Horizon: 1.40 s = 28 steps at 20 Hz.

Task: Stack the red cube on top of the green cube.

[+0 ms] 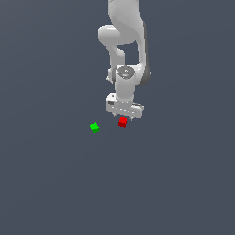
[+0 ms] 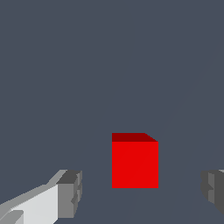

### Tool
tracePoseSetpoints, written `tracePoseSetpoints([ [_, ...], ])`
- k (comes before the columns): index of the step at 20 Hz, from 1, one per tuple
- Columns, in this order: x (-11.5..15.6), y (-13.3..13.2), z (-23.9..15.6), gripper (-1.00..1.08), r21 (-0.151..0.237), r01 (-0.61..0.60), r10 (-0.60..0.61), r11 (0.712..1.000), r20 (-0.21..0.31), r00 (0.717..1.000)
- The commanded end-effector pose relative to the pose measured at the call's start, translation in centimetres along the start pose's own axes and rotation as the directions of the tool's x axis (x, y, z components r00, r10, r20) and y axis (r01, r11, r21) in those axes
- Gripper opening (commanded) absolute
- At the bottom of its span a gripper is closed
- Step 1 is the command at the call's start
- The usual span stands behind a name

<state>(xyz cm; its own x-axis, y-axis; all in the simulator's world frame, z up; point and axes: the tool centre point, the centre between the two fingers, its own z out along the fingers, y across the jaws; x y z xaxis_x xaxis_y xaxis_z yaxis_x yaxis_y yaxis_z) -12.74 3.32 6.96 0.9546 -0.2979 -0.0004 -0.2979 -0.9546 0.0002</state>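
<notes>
With my jaws spread wide either side of the red cube (image 2: 134, 164), which sits on the tabletop (image 1: 55, 183) near the green cube (image 1: 94, 128), closing off-centre risks one finger (image 2: 70, 194) nudging it aside before contact.

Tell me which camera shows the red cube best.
The wrist view: the red cube looks large, front and top faces clear, between the open gripper fingers. The exterior view shows only a tiny red cube beneath the gripper.
</notes>
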Motion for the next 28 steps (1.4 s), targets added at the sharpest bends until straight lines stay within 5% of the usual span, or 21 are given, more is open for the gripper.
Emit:
tracePoseSetpoints([
  [1,0.0,0.0,0.0,1.0,0.0,0.0,0.0,1.0,0.0,1.0],
  [21,0.0,0.0,5.0,1.0,0.0,0.001,-0.001,1.0,0.0,1.0],
  [22,0.0,0.0,5.0,-1.0,0.0,0.001,-0.001,1.0,0.0,1.0],
  [28,0.0,0.0,5.0,-1.0,0.0,0.001,-0.001,1.0,0.0,1.0],
])
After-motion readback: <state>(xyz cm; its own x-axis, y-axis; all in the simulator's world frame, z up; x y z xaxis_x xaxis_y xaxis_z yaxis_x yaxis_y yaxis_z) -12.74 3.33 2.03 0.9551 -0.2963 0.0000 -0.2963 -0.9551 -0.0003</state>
